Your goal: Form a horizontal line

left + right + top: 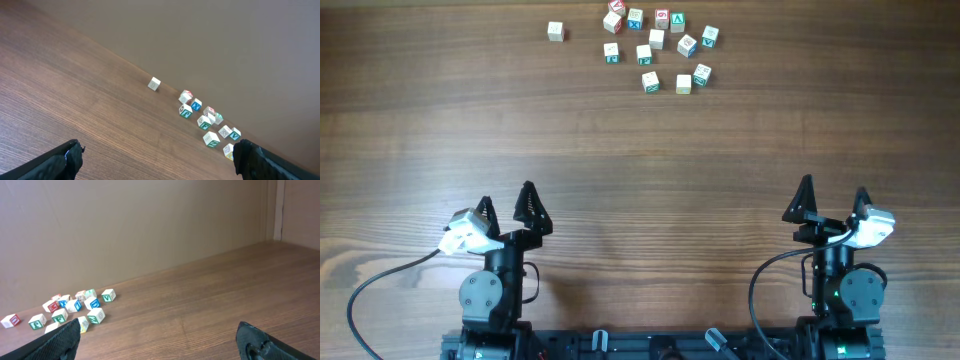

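Several small pale wooden letter cubes [656, 40] with teal, red and blue marks lie loosely scattered at the table's far edge. One lone cube [556, 31] sits apart to their left. No straight row of three touching cubes is in view. My left gripper [506, 197] and right gripper [833, 188] are both open and empty at the near edge, far from the cubes. The left wrist view shows the cluster [207, 121] and the lone cube [154, 83] beyond the open jaws [157, 150]. The right wrist view shows the cluster [75, 306] at far left of the open jaws [157, 330].
The wooden table [640, 140] stretches bare between the grippers and the cubes. A plain brown wall [150, 225] stands behind the table's far edge. The arm bases and cables [380, 280] sit at the near edge.
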{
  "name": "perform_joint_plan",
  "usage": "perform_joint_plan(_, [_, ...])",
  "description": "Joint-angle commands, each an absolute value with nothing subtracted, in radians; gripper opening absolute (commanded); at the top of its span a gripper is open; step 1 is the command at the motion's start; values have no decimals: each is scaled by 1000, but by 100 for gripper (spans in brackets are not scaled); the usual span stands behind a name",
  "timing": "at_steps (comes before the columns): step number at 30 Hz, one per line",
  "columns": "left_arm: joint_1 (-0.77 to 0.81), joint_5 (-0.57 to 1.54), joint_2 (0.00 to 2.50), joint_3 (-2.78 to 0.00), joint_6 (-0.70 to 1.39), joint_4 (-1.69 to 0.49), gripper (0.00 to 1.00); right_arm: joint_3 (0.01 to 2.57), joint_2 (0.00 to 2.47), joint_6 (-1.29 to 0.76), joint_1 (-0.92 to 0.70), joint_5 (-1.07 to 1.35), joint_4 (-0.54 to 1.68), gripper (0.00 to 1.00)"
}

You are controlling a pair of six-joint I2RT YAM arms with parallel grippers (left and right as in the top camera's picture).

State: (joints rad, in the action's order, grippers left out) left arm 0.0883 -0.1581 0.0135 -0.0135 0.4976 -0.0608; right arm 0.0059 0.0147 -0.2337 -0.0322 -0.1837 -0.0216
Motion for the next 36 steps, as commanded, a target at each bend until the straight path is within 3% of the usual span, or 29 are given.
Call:
perform_joint_plan(1, [80, -150, 3, -6, 475, -60, 100, 5, 10, -239, -37, -173, -23, 100])
perform_joint_plan(16, [80, -247, 3, -6, 476, -35, 100, 5, 10, -239, -37, -173, -23, 100])
perform_joint_plan(19, [81, -44, 3, -6, 530, -40, 100, 5, 10, -239, -37, -173, -23, 100])
perform_joint_plan(22, [81, 226, 6, -20, 447, -89, 100, 5, 10, -239, -37, -173, -23, 100])
perform_joint_plan(24, [81, 224, 19, -47, 448, -128, 100, 5, 10, -239, -37, -173, -23, 100])
perform_joint_plan(30, [81, 155, 166, -307, 329, -164, 100, 5, 10, -239, -37, -173, -23, 100])
perform_joint_plan(36, [81, 84, 511, -754, 211, -364, 100, 5, 10, -239, -37, -173, -23, 100])
